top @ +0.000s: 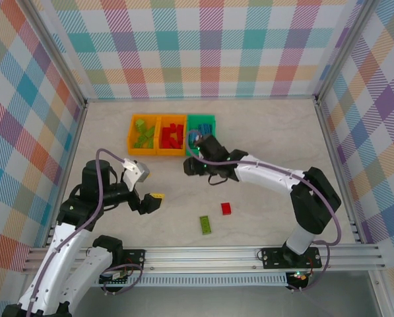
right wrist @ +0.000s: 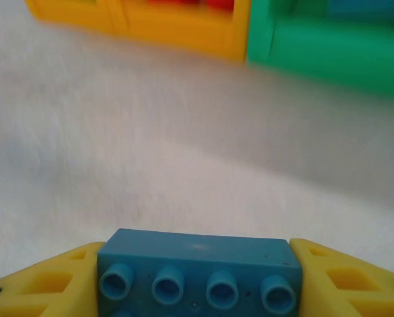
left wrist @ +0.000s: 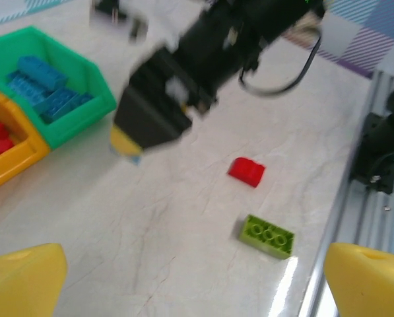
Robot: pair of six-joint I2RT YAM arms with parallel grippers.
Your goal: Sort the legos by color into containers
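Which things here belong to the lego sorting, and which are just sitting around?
Job: blue studded plastic brick in right gripper; red plastic brick; lime green plastic brick; two orange plastic bins; green plastic bin.
Not job: plaid wall panels; aluminium frame rail.

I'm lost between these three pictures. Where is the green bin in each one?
Top external: the green bin is at centre, rightmost of the joined row.
Left wrist: upper left, with blue bricks inside.
Right wrist: top right, blurred, beyond the blue brick held in the right gripper.
Shared landmark: the orange bin with red bricks, joined to its side.
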